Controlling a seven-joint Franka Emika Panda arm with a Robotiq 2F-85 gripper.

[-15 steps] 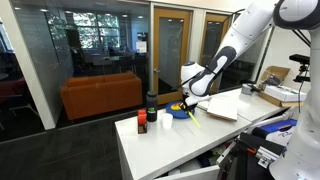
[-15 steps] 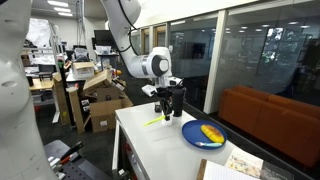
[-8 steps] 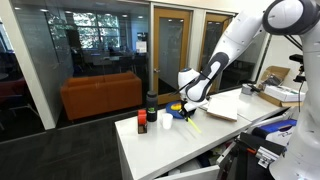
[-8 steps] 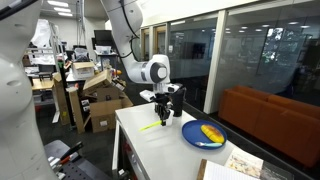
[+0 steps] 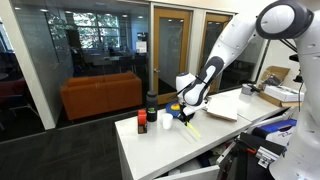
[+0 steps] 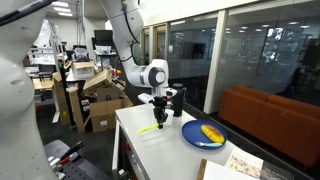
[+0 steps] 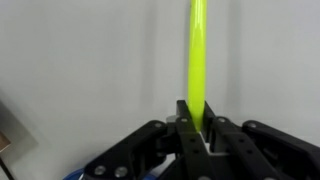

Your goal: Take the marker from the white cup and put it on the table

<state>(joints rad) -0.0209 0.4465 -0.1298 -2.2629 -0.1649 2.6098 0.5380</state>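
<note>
I have sunk lower since a second ago; my jaws are pinched narrow on the marker point(image 7: 197, 60), which slants just above the tabletop point(image 6: 160, 155).

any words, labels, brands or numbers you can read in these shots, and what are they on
No text can be read in any view.
On the marker, gripped by the end effector: plain yellow-green, no print visible.
On the dark bottle and the red-orange container: too small to read any text.
On the printed paper at the picture's lower edge: blurred, unreadable.
</note>
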